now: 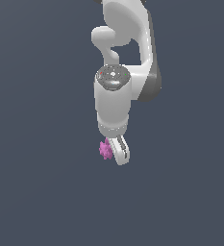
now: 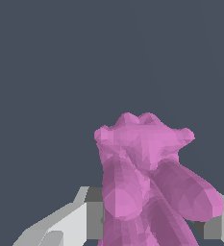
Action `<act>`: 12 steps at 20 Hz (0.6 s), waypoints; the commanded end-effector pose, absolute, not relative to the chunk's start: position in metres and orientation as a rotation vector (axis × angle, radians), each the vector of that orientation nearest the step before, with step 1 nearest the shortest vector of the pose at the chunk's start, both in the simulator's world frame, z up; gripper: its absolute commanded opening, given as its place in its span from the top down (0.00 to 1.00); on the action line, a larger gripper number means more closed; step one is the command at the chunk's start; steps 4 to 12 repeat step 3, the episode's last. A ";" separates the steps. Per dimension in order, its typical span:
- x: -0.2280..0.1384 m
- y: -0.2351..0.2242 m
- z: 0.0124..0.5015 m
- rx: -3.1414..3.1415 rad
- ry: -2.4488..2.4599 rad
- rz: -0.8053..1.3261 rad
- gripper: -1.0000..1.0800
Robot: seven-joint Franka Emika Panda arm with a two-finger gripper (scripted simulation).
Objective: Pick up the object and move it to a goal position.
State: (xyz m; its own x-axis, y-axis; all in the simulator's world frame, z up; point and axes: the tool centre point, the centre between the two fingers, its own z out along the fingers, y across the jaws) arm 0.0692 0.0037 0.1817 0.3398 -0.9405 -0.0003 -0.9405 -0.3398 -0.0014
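Note:
The object (image 1: 104,149) is a small magenta-pink knobbly cluster. In the exterior view it pokes out on the left side of my white gripper (image 1: 114,153), beside the one visible finger (image 1: 120,153). The wrist view shows the object (image 2: 142,168) filling the space between the two grey-white fingers (image 2: 65,223), which press on it from both sides. My gripper is shut on the object. The white arm (image 1: 125,57) rises above it, with the wrist pointing down. Part of the object is hidden behind the finger in the exterior view.
Only a flat, uniform dark blue-grey background (image 1: 36,144) surrounds the arm in both views. No other object, container or edge shows.

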 end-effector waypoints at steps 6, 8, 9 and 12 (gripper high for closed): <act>0.068 0.001 0.191 -2.572 1.804 0.000 1.00; 0.068 0.001 0.191 -2.572 1.804 0.000 1.00; 0.068 0.001 0.191 -2.572 1.804 0.000 1.00; 0.068 0.001 0.191 -2.572 1.804 0.000 1.00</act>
